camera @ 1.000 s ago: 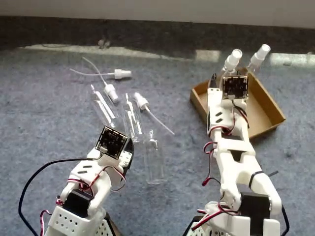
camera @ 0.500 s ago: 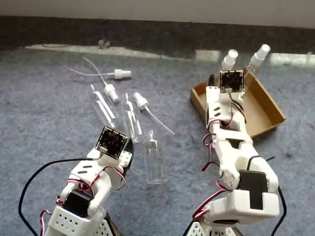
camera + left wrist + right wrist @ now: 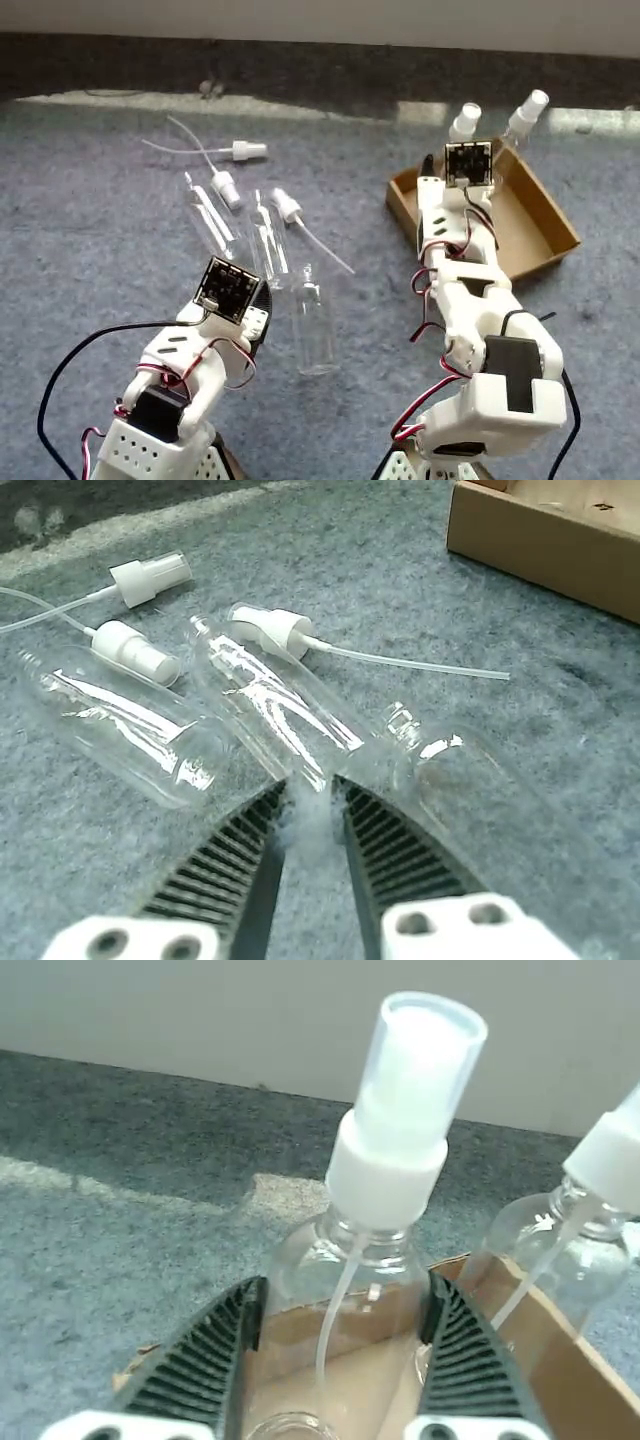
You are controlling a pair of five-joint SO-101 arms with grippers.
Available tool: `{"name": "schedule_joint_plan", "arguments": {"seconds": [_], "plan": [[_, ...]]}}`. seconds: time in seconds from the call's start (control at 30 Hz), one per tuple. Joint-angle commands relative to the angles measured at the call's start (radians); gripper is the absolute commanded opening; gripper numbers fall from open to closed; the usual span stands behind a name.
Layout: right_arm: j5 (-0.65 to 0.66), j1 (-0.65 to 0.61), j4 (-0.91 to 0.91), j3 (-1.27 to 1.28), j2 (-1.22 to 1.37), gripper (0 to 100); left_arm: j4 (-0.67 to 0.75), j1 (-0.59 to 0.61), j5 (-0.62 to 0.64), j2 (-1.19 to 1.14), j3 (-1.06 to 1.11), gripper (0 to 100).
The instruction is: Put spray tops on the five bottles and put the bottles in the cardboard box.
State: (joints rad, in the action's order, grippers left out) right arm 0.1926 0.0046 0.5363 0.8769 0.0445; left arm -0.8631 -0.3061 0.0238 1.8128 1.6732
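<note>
Right gripper [image 3: 345,1295] seemingly clamps the light, slippery spray bottle [image 3: 352,1250] at its stiff shoulder; left gripper [image 3: 310,792] sits slightly apart, empty.

Grey carpeted tabletop [image 3: 100,260], pale wall [image 3: 300,18] behind.

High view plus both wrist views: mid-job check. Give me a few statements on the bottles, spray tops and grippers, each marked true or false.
1. The right gripper has a capped bottle between its jaws, over the cardboard box. True.
2. All five bottles are in the box. False: three uncapped bottles lie on the carpet.
3. The left gripper holds a spray top. False: its jaws hold nothing, and three spray tops lie loose on the carpet.
4. A second capped bottle is at the box's far end. True.
</note>
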Motion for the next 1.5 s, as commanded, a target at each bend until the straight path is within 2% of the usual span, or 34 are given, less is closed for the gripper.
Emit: {"name": "schedule_joint_plan", "arguments": {"seconds": [0.0,0.13,0.4,0.53,0.77,1.13,1.33,1.47], "plan": [[-0.002,-0.018,0.030,-0.059,-0.022,10.5,0.023,0.013,-0.009,0.002,0.021,2],[-0.002,-0.012,0.030,-0.064,-0.059,10.5,0.026,0.013,-0.009,0.002,0.021,2],[0.000,-0.064,0.008,-0.045,-0.332,10.4,0.028,0.005,-0.009,0.002,0.021,2],[-0.002,-0.096,-0.159,-0.022,-0.467,10.4,0.028,-0.008,-0.006,0.002,0.021,2],[-0.003,-0.220,-0.397,0.016,-0.743,10.4,0.025,-0.211,-0.003,0.002,0.021,2],[-0.008,-0.401,-0.607,0.168,-1.026,10.4,0.031,-0.216,-0.003,0.002,0.013,1],[-0.009,-0.504,-0.704,0.232,-1.132,10.3,0.107,-0.220,0.000,0.002,0.021,1],[-0.009,-0.573,-0.759,0.254,-1.196,10.2,0.157,-0.214,0.150,0.002,0.021,1]]}}
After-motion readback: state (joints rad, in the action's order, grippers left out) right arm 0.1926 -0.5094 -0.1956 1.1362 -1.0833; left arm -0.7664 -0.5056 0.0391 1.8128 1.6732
